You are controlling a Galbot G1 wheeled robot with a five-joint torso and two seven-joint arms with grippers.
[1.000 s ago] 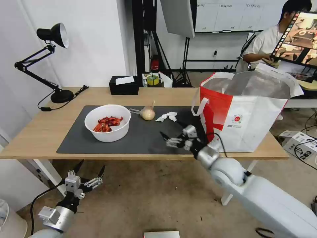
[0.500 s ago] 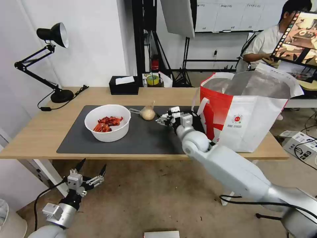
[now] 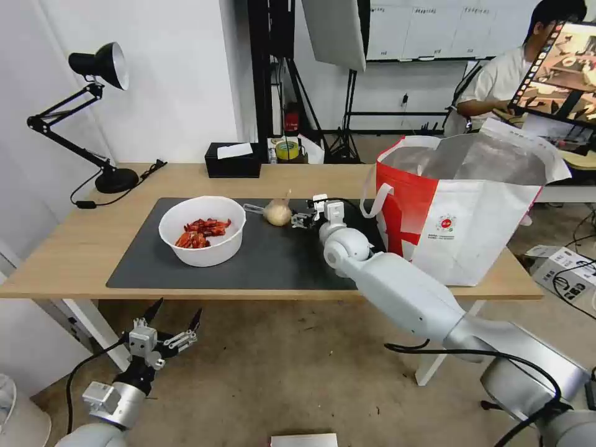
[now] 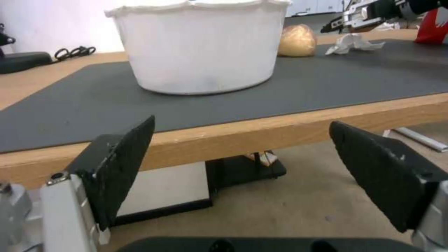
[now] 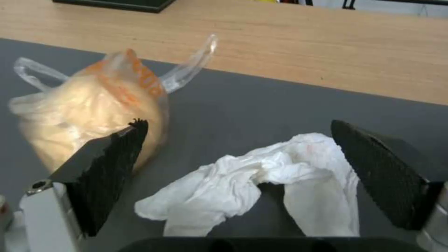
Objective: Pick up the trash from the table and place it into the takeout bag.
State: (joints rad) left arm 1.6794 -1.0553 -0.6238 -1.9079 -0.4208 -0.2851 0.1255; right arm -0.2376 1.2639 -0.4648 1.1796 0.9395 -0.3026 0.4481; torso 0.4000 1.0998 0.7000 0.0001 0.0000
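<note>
A studio-like lab: softbox [image 3: 333,31], light stands, whiteboards [image 3: 434,28].

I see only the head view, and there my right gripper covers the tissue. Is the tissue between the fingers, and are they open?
Observer: Yes. In the right wrist view the right gripper is open, and the tissue lies between its fingers, not yet gripped.
Operator: Are the fingertips already down on the mat?
Observer: It seems not. From the side, in the left wrist view, they appear to hang just above the tissue, clear of the mat.
Operator: Is the food bag in the way?
Observer: It is close. One finger stands in front of the food bag; I cannot tell whether they touch.
</note>
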